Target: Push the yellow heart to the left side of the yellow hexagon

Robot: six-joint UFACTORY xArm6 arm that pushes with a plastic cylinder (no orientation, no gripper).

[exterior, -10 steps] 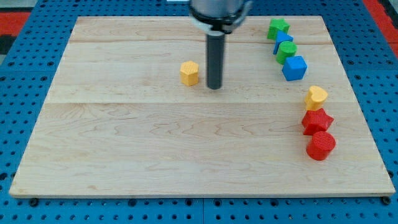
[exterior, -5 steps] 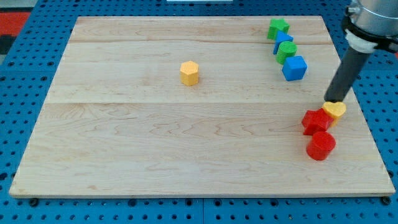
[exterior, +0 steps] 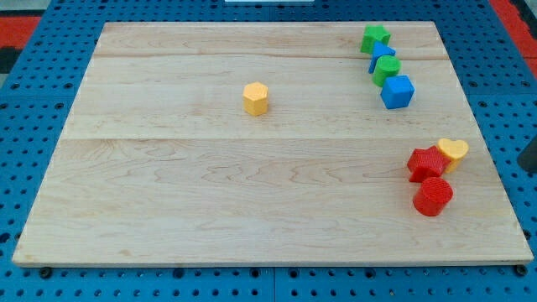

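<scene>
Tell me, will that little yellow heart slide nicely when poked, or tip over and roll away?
The yellow heart looks squat and flat-bottomed, so it probably slides rather than tips or rolls. It appears rigid. It touches the red star, so a push toward the view's left would likely drag that along. My tip is barely visible at the view's right edge.
</scene>
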